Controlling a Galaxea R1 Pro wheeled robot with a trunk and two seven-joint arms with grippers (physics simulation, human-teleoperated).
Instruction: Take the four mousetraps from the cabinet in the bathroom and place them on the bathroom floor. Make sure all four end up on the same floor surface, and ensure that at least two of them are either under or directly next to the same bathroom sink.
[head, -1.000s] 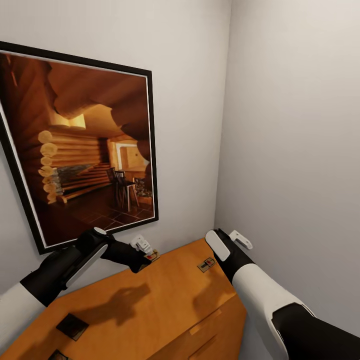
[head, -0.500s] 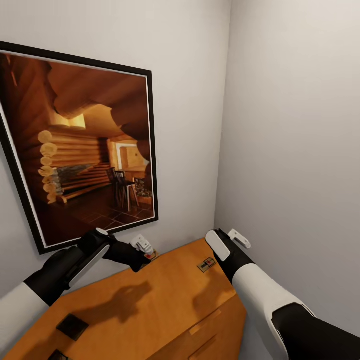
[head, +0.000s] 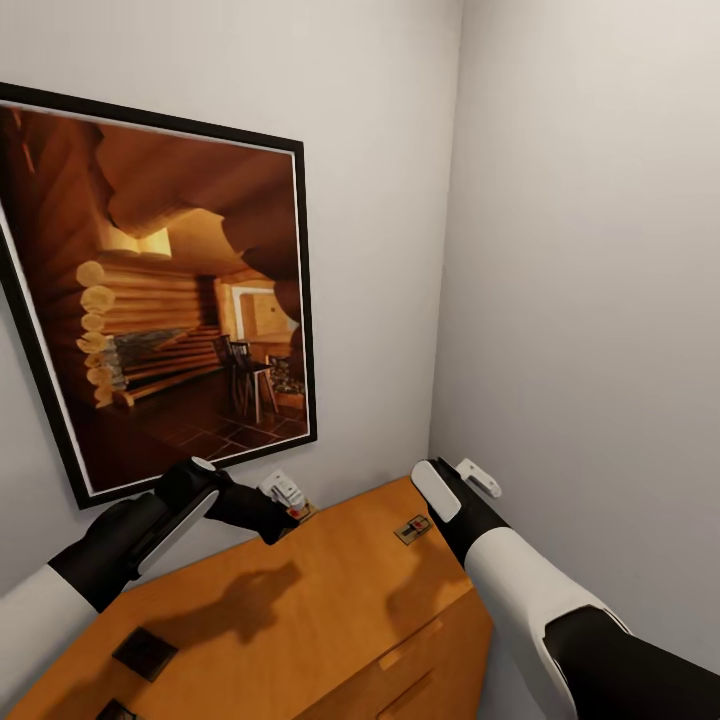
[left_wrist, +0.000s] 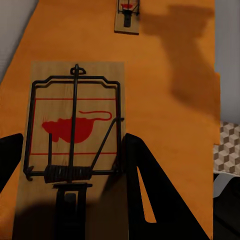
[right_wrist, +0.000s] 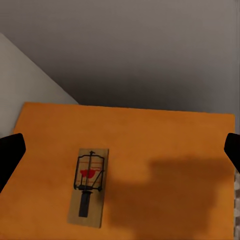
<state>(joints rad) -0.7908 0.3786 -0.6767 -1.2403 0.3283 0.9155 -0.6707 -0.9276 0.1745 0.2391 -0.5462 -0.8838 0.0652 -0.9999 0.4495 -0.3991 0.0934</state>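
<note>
Left gripper (head: 290, 497) straddling a mousetrap (left_wrist: 75, 145) on the cabinet (head: 330, 600).
Jaws spread, not gripping; right gripper (head: 482, 478) hovering, released, near second mousetrap (right_wrist: 89, 186).

Place: a room in a home
Corner: plain grey-white walls (head: 560, 250) at the frame's right
Wall: big black-framed picture of a log cabin room (head: 160, 300), left
Furniture: low orange-brown wooden cabinet with drawer fronts (head: 330, 610), bottom
Floor: cube-pattern tiles (left_wrist: 227, 147)

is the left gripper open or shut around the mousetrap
Open: in the left wrist view the left gripper has its dark fingers standing at either side of the mousetrap, which lies flat on the cabinet.
</note>
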